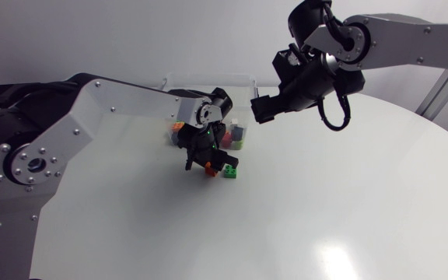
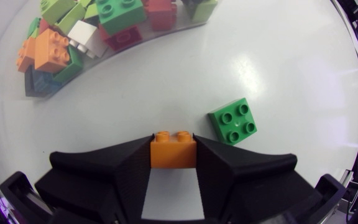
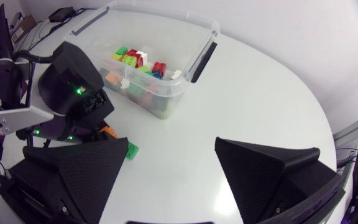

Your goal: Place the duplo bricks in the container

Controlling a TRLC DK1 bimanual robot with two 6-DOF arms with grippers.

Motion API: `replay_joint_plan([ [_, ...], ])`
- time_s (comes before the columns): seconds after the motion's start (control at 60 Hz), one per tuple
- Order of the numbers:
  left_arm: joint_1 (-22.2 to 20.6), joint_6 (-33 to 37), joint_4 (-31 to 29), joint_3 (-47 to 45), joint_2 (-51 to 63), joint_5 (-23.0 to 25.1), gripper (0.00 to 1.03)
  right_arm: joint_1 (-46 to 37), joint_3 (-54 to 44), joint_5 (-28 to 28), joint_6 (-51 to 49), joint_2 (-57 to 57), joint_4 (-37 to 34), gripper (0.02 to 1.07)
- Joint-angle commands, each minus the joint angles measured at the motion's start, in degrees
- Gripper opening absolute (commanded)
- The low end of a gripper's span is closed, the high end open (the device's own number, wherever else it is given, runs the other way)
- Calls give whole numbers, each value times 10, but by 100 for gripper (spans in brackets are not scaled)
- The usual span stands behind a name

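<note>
Left gripper (image 2: 173, 144) is down on the white bench (image 2: 166, 81), fingers clenched from both sides on the orange brick (image 2: 173, 154), and just beside it at two o'clock sits a loose green brick (image 2: 233, 121), not touching. Further ahead at eleven o'clock, the clear container (image 3: 173, 93) puts its wall between the gripper and the heaped bricks (image 2: 55, 50) inside. Beyond it, the right gripper (image 3: 172, 142) hangs above the bench, fingers spread and holding nothing.

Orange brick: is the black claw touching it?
Touching. The left wrist view shows the left gripper pressed against both sides of the orange brick.
</note>
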Motion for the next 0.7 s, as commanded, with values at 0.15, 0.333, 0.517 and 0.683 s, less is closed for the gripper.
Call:
replay_joint_plan([
  [0.15,0,6,-15,-42,-39,-6,11,28,-61,-45,-94,-7,5,102],
  [0.333,35,31,-7,-107,-126,-5,11,49,-81,-92,-213,48,5,102],
  [0.517,64,50,1,-150,-203,-4,11,51,-71,-128,-354,114,0,102],
  [0.683,83,69,0,-156,-258,-4,11,46,-31,-146,-443,174,-10,102],
])
